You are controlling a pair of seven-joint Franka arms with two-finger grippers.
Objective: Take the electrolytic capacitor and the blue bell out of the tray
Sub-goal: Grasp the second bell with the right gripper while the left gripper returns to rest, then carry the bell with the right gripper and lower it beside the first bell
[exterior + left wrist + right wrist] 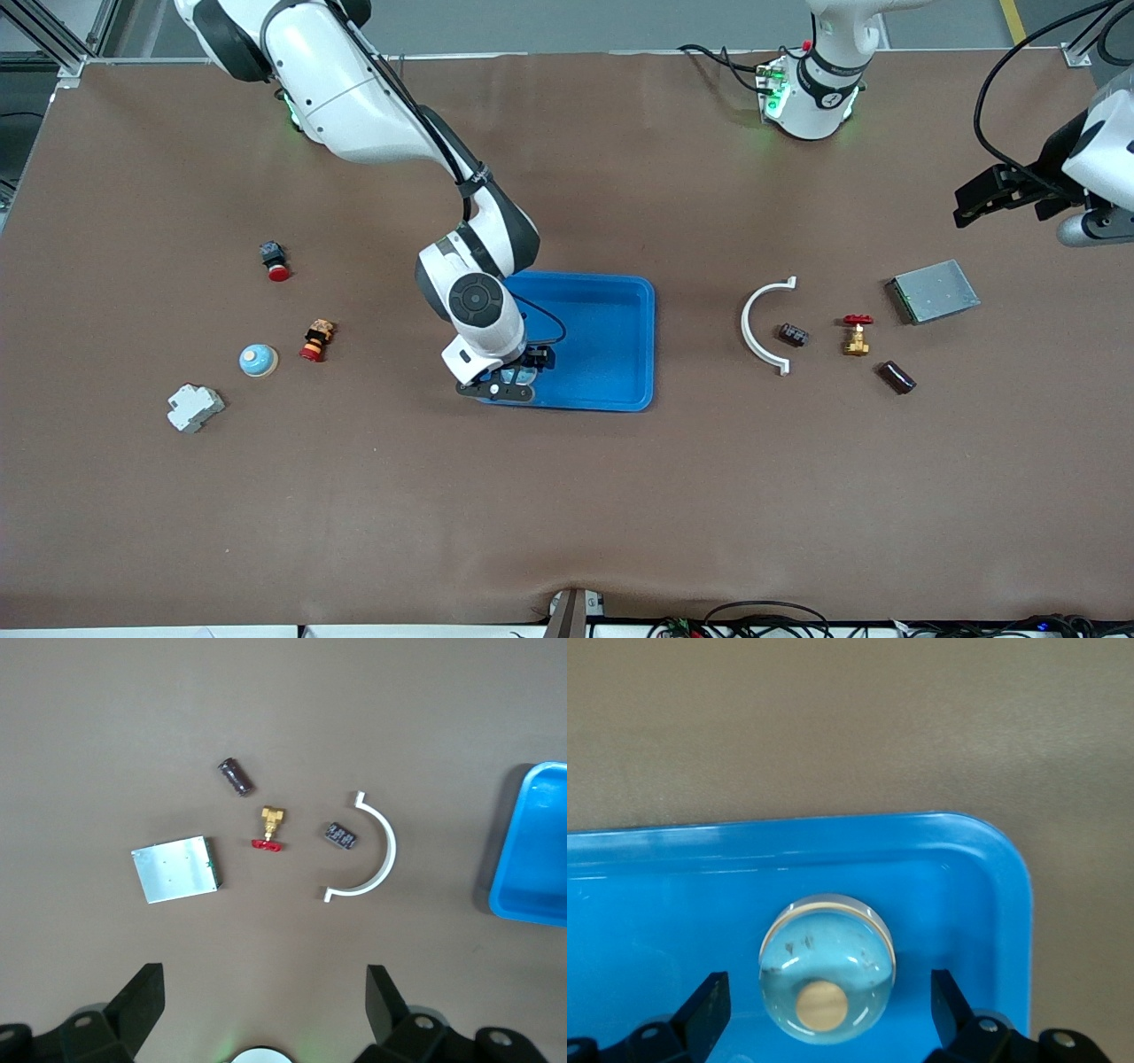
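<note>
The glossy dome bell with a round wooden button lies in a corner of the smooth blue plastic tray. The right tool stands around it, fingers apart, not touching. The dark cylindrical capacitor lies on the brown counter near a brass valve and a white curved clip. The left tool waits high over these things, fingers apart.

Bell in tray; capacitor — tabletop
</note>
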